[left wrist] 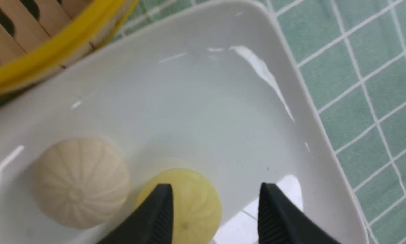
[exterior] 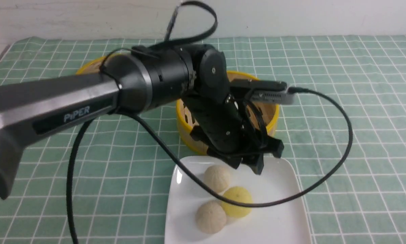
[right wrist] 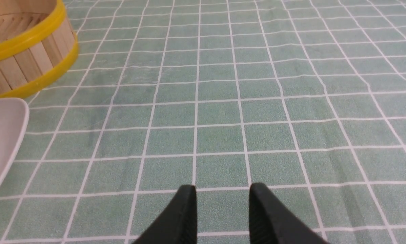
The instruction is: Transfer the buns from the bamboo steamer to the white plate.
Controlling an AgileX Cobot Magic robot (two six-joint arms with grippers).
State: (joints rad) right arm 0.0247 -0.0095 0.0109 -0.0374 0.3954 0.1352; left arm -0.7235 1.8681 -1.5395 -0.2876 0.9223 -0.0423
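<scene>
A white plate [exterior: 274,223] is seen near the front of the green checked tabletop [exterior: 359,152]. On it a yellow bun [exterior: 237,201] is bunched between a far pale bun [exterior: 217,178] and a near pale bun [exterior: 210,217]. The left pincer [exterior: 247,165] is held over the plate's far edge, fingers parted and empty. The bamboo steamer [exterior: 184,130] is set just behind.

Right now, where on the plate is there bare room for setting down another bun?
Free: the white plate's right half, between the yellow bun and the right rim. Crowded: left-centre, where it and two pale buns cluster under the cable; the left gripper hangs over the far edge.
</scene>
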